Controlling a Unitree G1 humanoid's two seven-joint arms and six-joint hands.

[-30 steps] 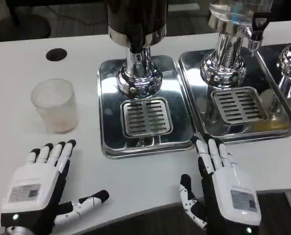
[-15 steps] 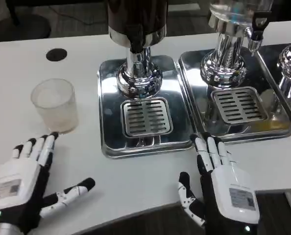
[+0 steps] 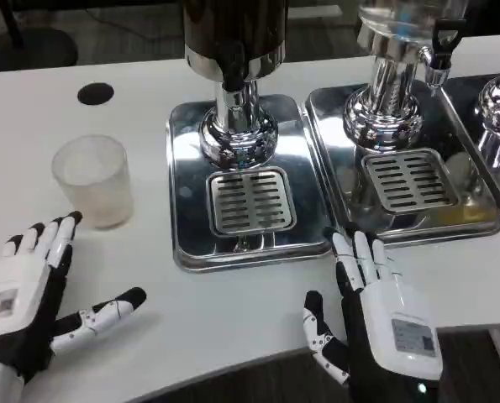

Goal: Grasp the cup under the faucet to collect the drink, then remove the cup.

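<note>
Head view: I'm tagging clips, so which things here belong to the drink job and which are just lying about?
For the job:
cup
left hand
right hand
dark dispenser
its drip tray

Just about:
clear dispenser
second drip tray
black hole in the table

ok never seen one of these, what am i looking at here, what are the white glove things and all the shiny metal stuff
You are looking down from a camera on a humanoid robot's head or chest at a white table. The white glove things are the robot's own hands. Its left hand lies at the picture's lower left, fingers spread, holding nothing. Its right hand lies at the lower right, also spread and holding nothing, fingertips near a tray's edge.

The shiny metal is a row of drink dispensers. The middle dispenser has a dark faucet above a drip tray with a slotted grate. Another dispenser stands to its right on its own tray.

A frosted plastic cup stands upright on the table, left of the trays, just beyond the left hand's fingertips.
</note>
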